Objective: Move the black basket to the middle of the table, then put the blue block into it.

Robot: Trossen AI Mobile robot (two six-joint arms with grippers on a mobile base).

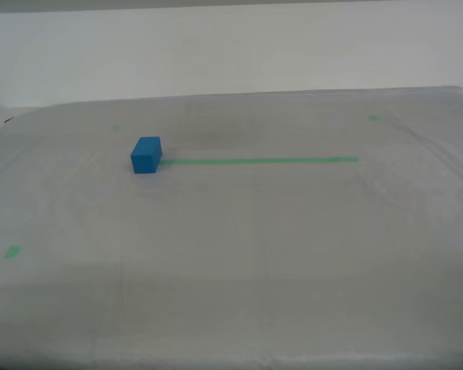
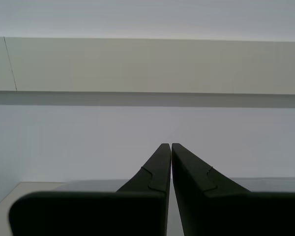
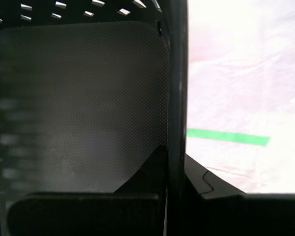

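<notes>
Exterior view: large flat table point(image 1: 239, 231) under whitish-grey translucent sheeting. Small solid bright-blue rectangular block point(image 1: 146, 154) sits on it, touching the end of the thin green tape line point(image 1: 258, 160) towards the exterior view's left. Neither arm nor basket visible there.

First wrist view: my first tool point(image 3: 176, 162) pinches the wall of the black perforated plastic basket point(image 3: 83, 103), one finger inside, one outside.

Second wrist view: my second tool point(image 2: 171, 147) pressed together, empty, facing a pale wall.
</notes>
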